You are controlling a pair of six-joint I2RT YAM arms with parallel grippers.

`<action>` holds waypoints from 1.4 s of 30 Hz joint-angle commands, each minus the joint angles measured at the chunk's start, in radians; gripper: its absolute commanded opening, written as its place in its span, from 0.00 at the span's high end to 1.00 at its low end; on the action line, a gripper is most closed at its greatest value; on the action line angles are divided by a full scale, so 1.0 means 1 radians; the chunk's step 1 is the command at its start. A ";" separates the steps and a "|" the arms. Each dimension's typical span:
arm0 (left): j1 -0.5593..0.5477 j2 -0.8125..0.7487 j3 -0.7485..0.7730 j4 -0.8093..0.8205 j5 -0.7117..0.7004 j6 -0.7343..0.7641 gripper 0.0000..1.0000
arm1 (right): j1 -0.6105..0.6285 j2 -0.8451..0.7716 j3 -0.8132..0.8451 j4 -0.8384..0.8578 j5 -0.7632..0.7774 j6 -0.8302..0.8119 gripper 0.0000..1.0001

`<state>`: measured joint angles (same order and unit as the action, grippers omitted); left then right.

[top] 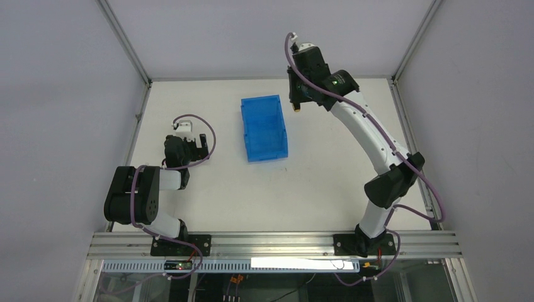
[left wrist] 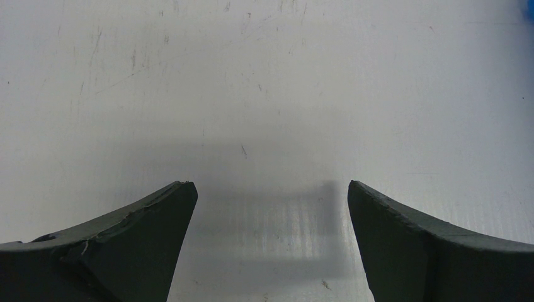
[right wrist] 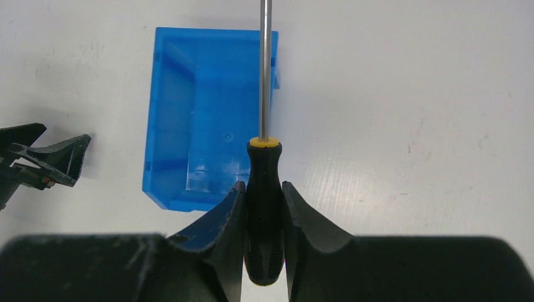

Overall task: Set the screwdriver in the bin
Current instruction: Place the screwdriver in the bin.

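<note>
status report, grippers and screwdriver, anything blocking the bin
Right gripper shut on screwdriver, held high beside bin. Left gripper open, empty. Nothing blocking.

There is one screwdriver (right wrist: 264,165), one blue bin (top: 264,129) and one worktop (top: 315,182). Two arms show, a left arm (top: 142,195) and a right arm (top: 368,135). There are two pincers, a left pincer (left wrist: 271,207) and a right pincer (right wrist: 263,187).

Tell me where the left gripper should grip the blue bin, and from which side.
Probably the bin by its long wall nearest the left gripper, from above: the top is open and the wall thin, so one finger goes inside, one outside. That gripper is open.
</note>
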<state>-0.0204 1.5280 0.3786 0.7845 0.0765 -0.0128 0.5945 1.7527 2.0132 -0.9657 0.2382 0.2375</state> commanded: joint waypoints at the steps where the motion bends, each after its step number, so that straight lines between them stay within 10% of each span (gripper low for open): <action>1: -0.009 -0.021 0.000 0.027 -0.020 -0.004 0.01 | 0.057 0.038 0.090 0.016 0.042 0.050 1.00; 15: -0.009 -0.020 0.000 0.027 -0.020 -0.004 0.01 | 0.159 0.141 0.144 0.084 0.062 0.081 1.00; 42: -0.009 -0.020 0.000 0.027 -0.020 -0.004 0.01 | 0.160 0.222 -0.416 0.607 0.013 0.125 1.00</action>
<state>-0.0204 1.5280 0.3786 0.7845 0.0765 -0.0128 0.7525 1.9579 1.6264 -0.4774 0.2535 0.3302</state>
